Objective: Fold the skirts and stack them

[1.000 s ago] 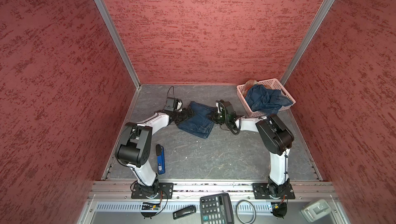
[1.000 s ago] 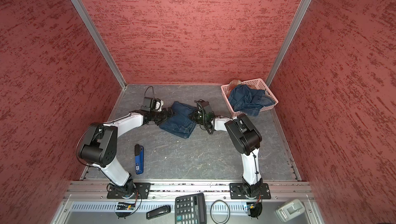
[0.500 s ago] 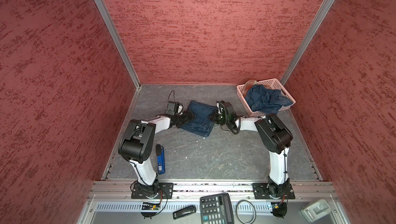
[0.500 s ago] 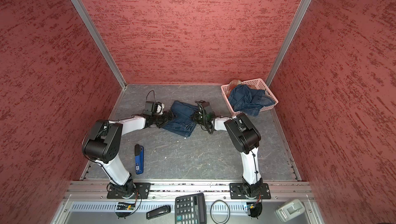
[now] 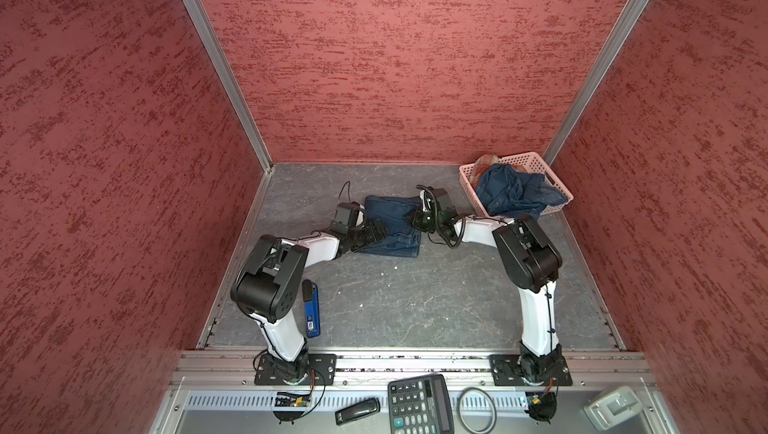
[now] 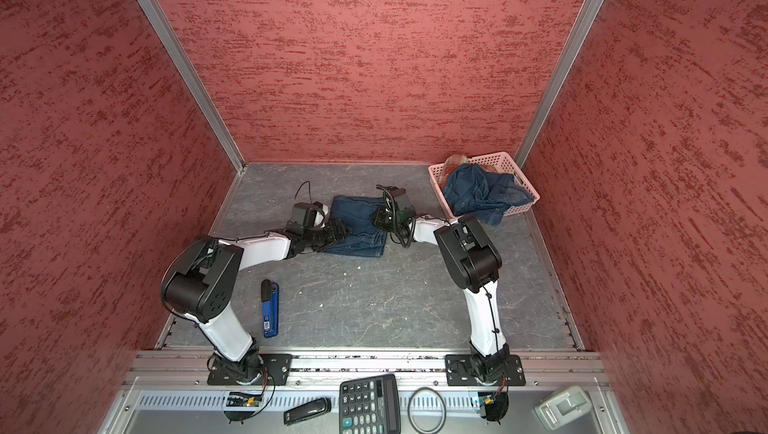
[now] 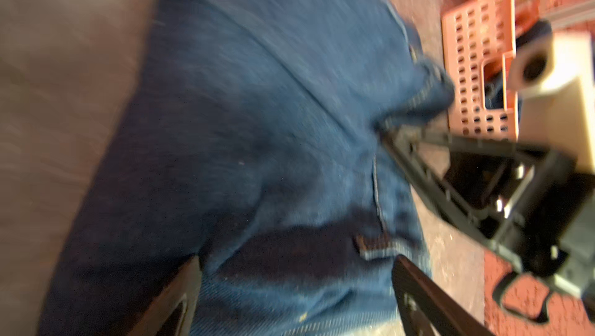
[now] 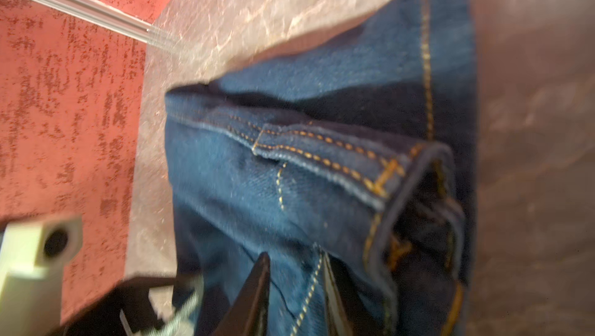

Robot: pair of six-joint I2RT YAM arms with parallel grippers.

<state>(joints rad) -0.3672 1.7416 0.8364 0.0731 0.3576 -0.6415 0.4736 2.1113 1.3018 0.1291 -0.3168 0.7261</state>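
Observation:
A folded dark blue denim skirt (image 5: pixel 395 226) (image 6: pixel 361 230) lies flat on the grey table between my two grippers. My left gripper (image 5: pixel 376 231) (image 7: pixel 296 273) stands open at the skirt's left edge, its jaws wide apart with denim (image 7: pixel 257 125) lying between them. My right gripper (image 5: pixel 412 218) (image 8: pixel 294 286) is at the skirt's right edge, shut on a stitched fold of denim (image 8: pixel 306 170). In the left wrist view that corner stands raised at the right gripper (image 7: pixel 397 131). A second denim skirt (image 5: pixel 511 193) (image 6: pixel 478 193) fills the basket, and a plaid skirt (image 5: pixel 484 162) peeks out behind it.
The pink perforated basket (image 5: pixel 521 158) (image 6: pixel 494 157) (image 7: pixel 476 61) stands at the back right corner. A blue and black device (image 5: pixel 311 307) lies near the left arm's base. A calculator (image 5: pixel 419 407), a cable ring and small gadgets lie below the front rail. Red walls close in three sides.
My left gripper has moved right, onto the skirt's left edge. The skirt has drawn in from a slanted spread to a more compact rectangle. The right gripper has hardly shifted.

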